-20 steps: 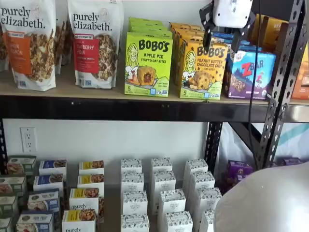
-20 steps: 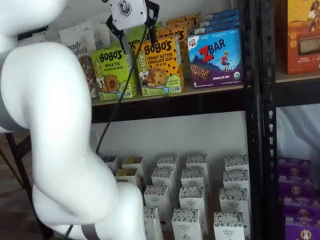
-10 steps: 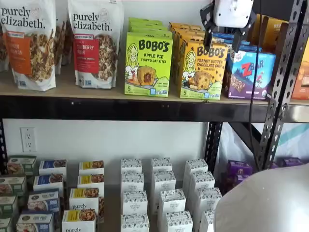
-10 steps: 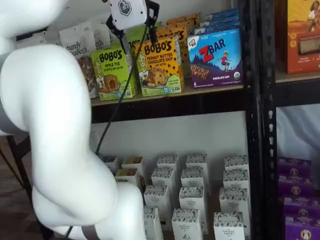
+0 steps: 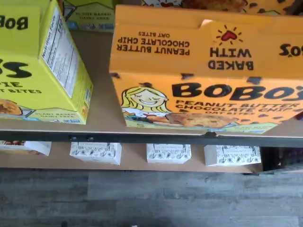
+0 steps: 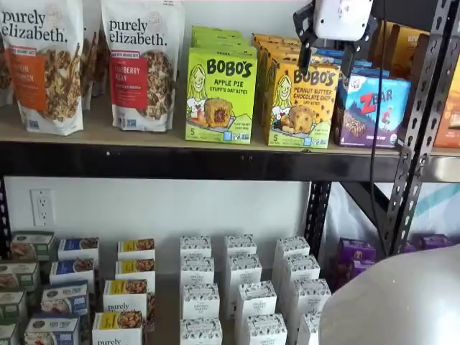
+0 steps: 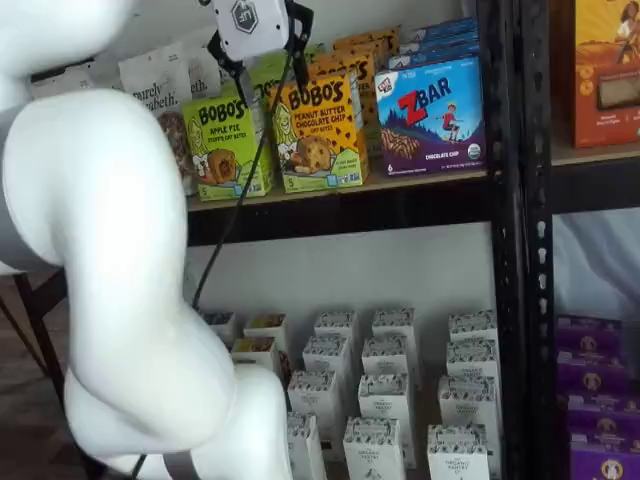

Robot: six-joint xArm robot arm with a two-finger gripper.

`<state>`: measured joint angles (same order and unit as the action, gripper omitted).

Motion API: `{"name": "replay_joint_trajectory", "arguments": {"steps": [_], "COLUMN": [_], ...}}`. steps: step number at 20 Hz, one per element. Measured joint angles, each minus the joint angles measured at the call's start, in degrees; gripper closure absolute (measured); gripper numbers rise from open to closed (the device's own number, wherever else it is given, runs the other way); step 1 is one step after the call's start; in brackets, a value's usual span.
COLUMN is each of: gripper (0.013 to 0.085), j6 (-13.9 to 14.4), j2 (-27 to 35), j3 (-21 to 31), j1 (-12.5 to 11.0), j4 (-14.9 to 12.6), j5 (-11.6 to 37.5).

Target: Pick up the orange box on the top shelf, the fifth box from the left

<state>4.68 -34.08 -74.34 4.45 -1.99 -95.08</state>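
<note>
1. Your end effector hangs above the front of the orange box in both shelf views. Its two black fingers are spread wide, one over the carton and the other past its side, and nothing is held between them.

2. Since a second ago the white body has crept slightly to the left in both shelf views. The spread of the fingers has not changed. This looks like a small alignment correction rather than a descent.

3. The orange box stands upright at the front edge of the top shelf. The lime-green Apple Pie box is just beside it on one side and the blue ZBar box on the other. More orange cartons are lined up behind it.

4. In the wrist view the orange box fills the upper right of the frame, top flap and front face both readable, with a bare strip of board between it and the green box. You are looking almost straight down on it, but it sits off to the right, so you are not centred.

5. The box has not moved or tilted, so the pick has not begun. Your next job is probably to centre the hand, then lower the fingers over the carton's sides. Watch the ZBar side, where the gap looks tighter.
</note>
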Motion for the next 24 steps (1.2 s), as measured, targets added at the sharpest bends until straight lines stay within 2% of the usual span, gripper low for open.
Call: {"name": "replay_joint_trajectory", "arguments": {"steps": [7,15,24], "gripper": [0.0130,0.0130,0.0130], "j6": [1.67,0.90,-0.98], "j2": [0.12,0.22,2.82], "j3": [0.80,1.82,-0.34], "j1": [1.76,0.76,-1.27], "j4": [-1.55,-0.72,1.66], "j5": [1.02,3.28,3.73]}}
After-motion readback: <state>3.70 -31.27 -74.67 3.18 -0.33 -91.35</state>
